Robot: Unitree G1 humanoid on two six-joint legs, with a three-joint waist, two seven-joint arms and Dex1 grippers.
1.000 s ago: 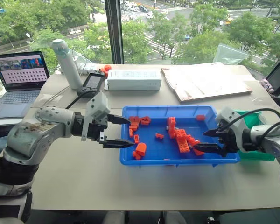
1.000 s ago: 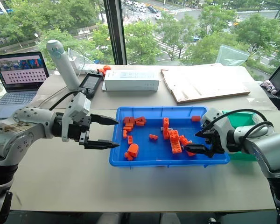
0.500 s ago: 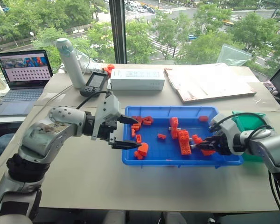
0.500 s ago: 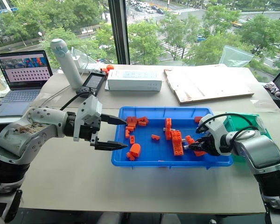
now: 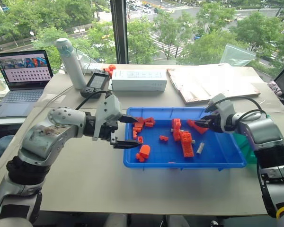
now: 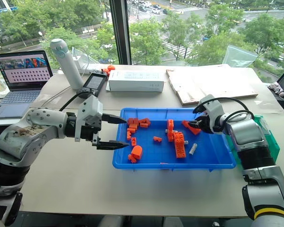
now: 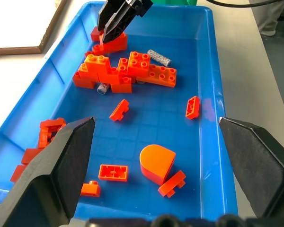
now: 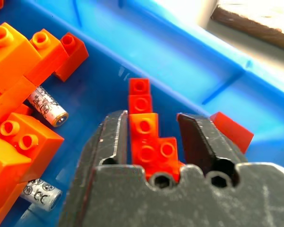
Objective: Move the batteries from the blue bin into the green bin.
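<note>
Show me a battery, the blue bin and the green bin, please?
battery (image 5: 200, 147), left eye view, middle of the silver cylinder.
blue bin (image 5: 180, 166), left eye view, near rim.
green bin (image 6: 270, 137), right eye view, its outer side wall.

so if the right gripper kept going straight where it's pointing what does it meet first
Most likely the red stepped brick lying between the open jaws of the right gripper, then the blue bin floor; depth is hard to judge.
</note>
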